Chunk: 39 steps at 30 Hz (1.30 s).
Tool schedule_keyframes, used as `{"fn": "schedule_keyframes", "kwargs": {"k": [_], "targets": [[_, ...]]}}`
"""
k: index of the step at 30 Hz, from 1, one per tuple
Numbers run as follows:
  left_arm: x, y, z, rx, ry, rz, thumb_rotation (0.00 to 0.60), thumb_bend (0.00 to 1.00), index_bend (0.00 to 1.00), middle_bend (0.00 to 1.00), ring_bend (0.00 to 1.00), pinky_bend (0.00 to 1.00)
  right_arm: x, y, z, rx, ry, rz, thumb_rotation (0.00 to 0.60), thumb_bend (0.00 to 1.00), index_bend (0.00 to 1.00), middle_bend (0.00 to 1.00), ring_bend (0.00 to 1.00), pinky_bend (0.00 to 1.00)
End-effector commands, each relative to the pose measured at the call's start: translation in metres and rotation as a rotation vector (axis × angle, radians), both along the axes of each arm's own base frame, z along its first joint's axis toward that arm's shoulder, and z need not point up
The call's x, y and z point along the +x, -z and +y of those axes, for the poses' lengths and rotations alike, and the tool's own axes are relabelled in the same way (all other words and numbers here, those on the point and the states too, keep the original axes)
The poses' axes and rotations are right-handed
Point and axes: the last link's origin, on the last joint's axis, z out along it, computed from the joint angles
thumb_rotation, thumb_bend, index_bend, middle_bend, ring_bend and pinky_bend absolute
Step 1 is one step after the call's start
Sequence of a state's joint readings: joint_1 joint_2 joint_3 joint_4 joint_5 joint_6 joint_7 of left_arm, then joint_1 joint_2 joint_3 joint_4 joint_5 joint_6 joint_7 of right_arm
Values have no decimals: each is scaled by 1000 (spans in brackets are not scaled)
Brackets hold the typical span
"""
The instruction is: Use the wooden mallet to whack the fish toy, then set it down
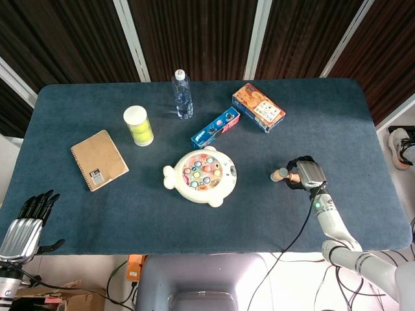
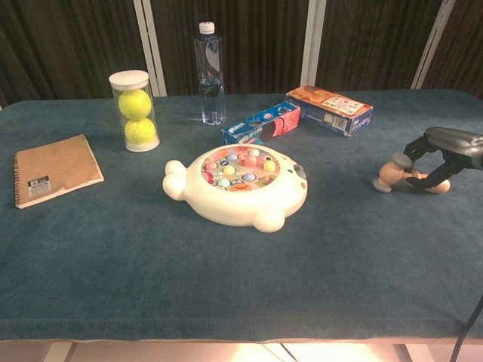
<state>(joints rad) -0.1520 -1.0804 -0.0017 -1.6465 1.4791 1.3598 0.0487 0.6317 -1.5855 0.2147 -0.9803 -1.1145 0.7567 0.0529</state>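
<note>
Right hand [image 2: 441,154] curls its fingers around the wooden mallet [image 2: 404,177], grip looking shallow; mallet may slip. Fish toy [image 2: 238,185] lies well left of it. Left hand [image 1: 29,220] open, empty.

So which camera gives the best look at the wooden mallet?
The chest view: the wooden mallet shows side-on, its head clear of the right hand. In the head view only its tip shows.

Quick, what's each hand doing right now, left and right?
Left hand: open, fingers apart, holding nothing, off the table's near-left corner.
Right hand: fingers around the wooden mallet, which lies on the table.
</note>
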Motion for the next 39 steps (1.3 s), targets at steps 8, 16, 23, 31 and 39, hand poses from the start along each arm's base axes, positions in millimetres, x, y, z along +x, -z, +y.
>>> {"fn": "schedule_keyframes", "kwargs": {"k": [8,16,23,31,39], "targets": [[0,0,1,-3,-2,1,600,78,0,0,0,78,-1,-1,-1,-5,5,-5,600,363,591,394,176,137],[0,1,1,-3,-3,1,600,78,0,0,0,78,-4,-3,-1,-6,10,-4,600,363,592,395,177,137],[0,1,1,-3,-4,-1,600,78,0,0,0,78,-4,0,-1,-2,12,1,600,364,620,415,212,175],[0,0,1,-3,-3,-2,600,78,0,0,0,78,-4,2,-2,2,9,10,600,397,723,509,442,500],[0,-1,0,0,-1,-4,600,78,0,0,0,78,-5,6,-3,-6,11,19,600,412,778,561,510,560]]}}
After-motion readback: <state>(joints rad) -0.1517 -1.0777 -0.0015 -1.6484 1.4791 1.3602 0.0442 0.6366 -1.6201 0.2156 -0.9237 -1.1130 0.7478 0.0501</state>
